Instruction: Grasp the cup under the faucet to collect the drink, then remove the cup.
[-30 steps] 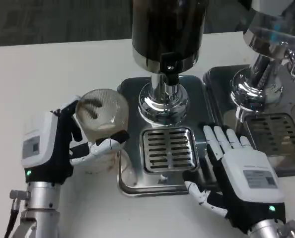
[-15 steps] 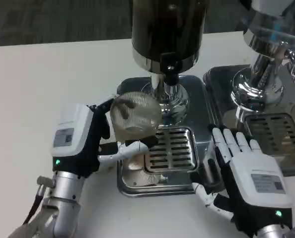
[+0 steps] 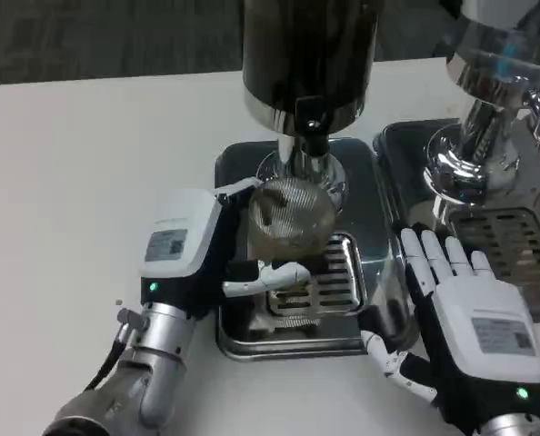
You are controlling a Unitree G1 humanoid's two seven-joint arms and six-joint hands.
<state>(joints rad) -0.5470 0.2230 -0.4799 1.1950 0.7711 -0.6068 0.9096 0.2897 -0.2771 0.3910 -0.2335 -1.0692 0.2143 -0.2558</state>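
A clear ribbed cup (image 3: 290, 216) is held by my left hand (image 3: 197, 250) over the slotted drip grate (image 3: 329, 277), right under the black faucet spout (image 3: 311, 127) of the dark drink dispenser (image 3: 308, 54). Thumb and fingers wrap the cup's sides. My right hand (image 3: 470, 313) hovers open with fingers apart above the table at the tray's right edge, holding nothing.
The steel drip tray (image 3: 243, 336) sits at the table's centre. A second chrome dispenser (image 3: 488, 109) with its own tray and grate (image 3: 515, 241) stands at the right. White table surface lies open to the left and front.
My left hand has carried the cup rightward from beside the tray to under the faucet. The right hand has moved slightly down and right.
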